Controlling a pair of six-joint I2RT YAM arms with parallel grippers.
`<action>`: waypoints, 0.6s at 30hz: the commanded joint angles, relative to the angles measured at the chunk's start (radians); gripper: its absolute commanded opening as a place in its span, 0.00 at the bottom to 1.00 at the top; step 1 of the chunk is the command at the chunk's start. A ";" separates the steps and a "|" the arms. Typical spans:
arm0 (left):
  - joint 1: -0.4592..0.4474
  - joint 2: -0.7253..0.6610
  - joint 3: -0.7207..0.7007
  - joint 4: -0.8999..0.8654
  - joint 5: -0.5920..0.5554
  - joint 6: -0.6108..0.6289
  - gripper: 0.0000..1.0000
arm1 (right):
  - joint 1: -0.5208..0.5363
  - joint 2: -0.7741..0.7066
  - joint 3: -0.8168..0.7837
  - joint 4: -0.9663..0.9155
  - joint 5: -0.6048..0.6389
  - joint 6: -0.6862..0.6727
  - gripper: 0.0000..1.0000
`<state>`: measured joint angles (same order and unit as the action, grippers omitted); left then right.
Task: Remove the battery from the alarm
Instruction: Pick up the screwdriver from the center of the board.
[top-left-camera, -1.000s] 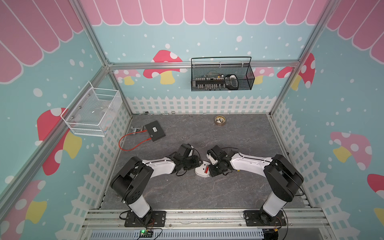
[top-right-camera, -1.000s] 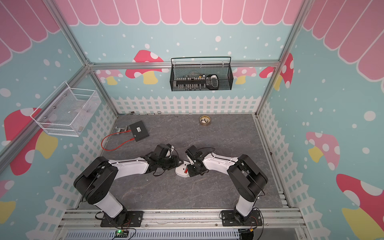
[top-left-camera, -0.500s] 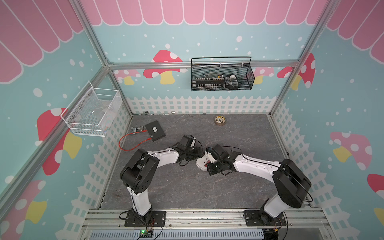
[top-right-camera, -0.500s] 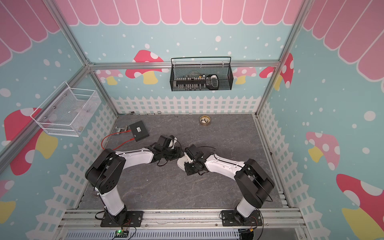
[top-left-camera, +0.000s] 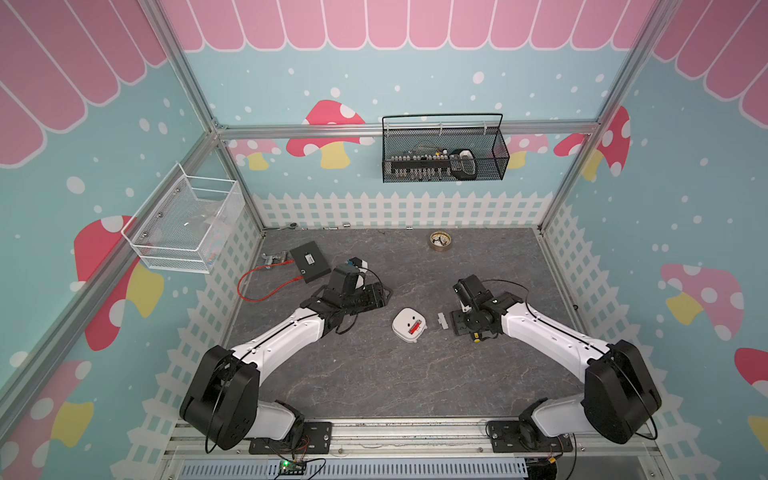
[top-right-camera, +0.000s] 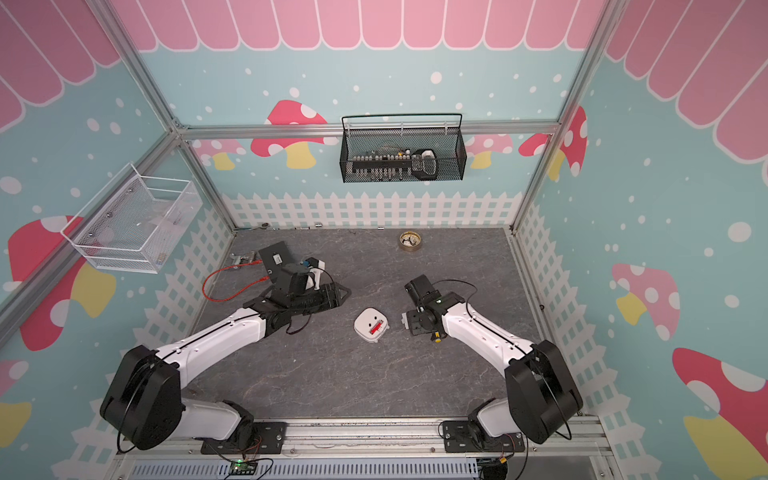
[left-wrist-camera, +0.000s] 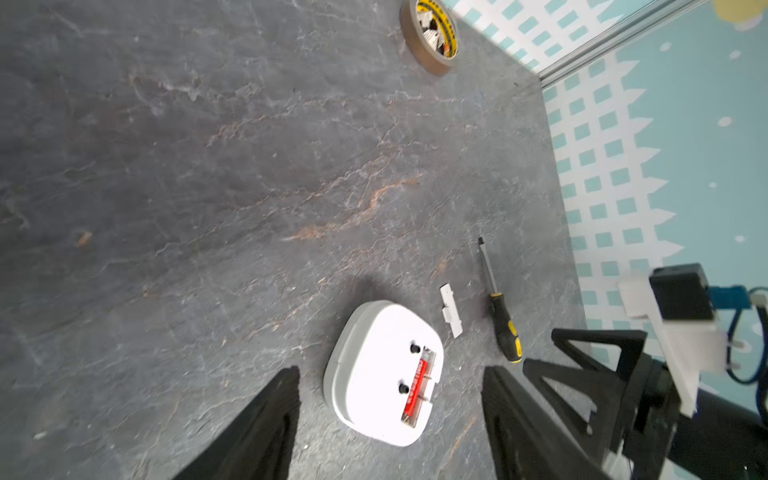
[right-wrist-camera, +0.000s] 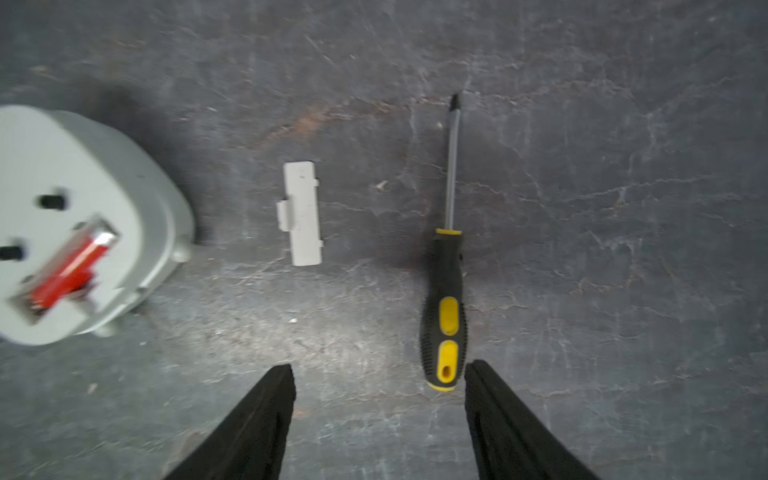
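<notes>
- Okay, alarm lies face down mid-table, back up, between the two arms.
- Battery sits in the recess in the alarm's back, red body exposed, not removed yet.
- Small white cover lies flat on the table just beside the alarm, toward the robot's right, apart from it.
- Screwdriver lies flat past the cover, parallel to it, black-and-yellow handle pointing toward the right gripper.
- Right gripper fingers are spread, holding nothing; the handle lies on the table well below the raised fingertips, and they don't touch.
- Left gripper is a bit farther back, left of the alarm, clear of it, fingers apart and empty.
- Black box with a red cable sits far left.
- Tape roll sits near the back fence.
- Black wire basket hangs on the back wall.
</notes>
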<state>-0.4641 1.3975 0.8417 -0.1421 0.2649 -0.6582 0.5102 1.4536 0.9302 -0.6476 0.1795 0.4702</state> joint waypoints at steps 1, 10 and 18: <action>0.010 -0.027 -0.042 -0.037 0.012 0.004 0.73 | -0.044 0.056 -0.018 0.025 0.013 -0.073 0.72; 0.031 -0.089 -0.087 -0.046 0.026 0.005 0.73 | -0.095 0.178 -0.031 0.080 -0.046 -0.127 0.75; 0.040 -0.095 -0.089 -0.052 0.033 0.009 0.71 | -0.136 0.179 -0.090 0.102 -0.145 -0.130 0.38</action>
<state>-0.4320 1.3174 0.7639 -0.1841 0.2848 -0.6582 0.3840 1.6203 0.8818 -0.5278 0.0807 0.3538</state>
